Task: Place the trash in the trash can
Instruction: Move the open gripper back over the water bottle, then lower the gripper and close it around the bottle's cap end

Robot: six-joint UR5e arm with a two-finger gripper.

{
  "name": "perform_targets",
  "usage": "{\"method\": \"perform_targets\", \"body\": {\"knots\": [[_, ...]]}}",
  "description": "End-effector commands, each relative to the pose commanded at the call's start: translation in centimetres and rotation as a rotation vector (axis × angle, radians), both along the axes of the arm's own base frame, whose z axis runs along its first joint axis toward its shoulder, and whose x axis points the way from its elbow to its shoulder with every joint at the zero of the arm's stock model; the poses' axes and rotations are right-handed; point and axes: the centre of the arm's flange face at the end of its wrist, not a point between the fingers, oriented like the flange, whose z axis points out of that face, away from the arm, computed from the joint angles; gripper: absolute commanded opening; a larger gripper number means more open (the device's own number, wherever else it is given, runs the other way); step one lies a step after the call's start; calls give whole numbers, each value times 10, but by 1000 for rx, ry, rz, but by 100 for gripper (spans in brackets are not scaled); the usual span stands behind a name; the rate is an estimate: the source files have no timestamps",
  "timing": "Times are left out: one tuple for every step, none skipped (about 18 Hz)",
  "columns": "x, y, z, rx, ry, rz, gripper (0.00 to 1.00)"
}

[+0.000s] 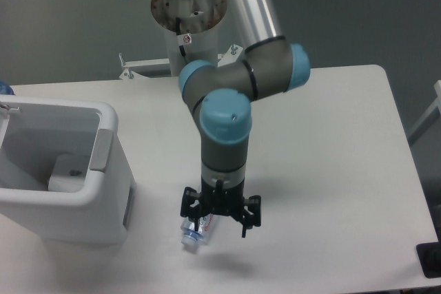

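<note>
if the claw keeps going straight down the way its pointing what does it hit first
Most likely the crushed bottle lying on the table: the open claw points down just to its right, with the left finger over it. Height above it is unclear from this one view.

One arm is observed, descending from its grey mounting column behind and above the gripper point(220, 219). A silver upper link is angled down to a blue-capped elbow joint above and to the right of the gripper. The forearm and wrist are held vertical directly over it. The gripper is pointed straight down, its black fingers point(188, 208) spread apart to either side. Contact at the fingertips cannot be determined.
</note>
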Motion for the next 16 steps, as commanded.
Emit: {"method": "perform_targets", "body": {"knots": [[3, -2, -4, -28, -23, -5, 100], [5, -3, -8, -51, -41, -12, 100], [8, -3, -11, -68, -53, -27, 100], [9, -3, -18, -83, -67, -38, 100], [11, -3, -22, -96, -78, -43, 100], [16, -1, -28, -113, -91, -52, 100], [22, 2, -37, -132, -104, -61, 100], [22, 3, -44, -139, -108, -62, 100], [20, 7, -51, -146, -114, -64, 100], [18, 10, -54, -146, -114, -64, 100], [17, 14, -57, -146, -114, -67, 100], [16, 16, -60, -148, -114, -67, 100], [15, 18, -61, -149, -113, -67, 100], [15, 17, -62, -154, -109, -66, 98], [15, 17, -63, -158, -107, -66, 93], [14, 17, -62, -157, -106, -66, 88]]}}
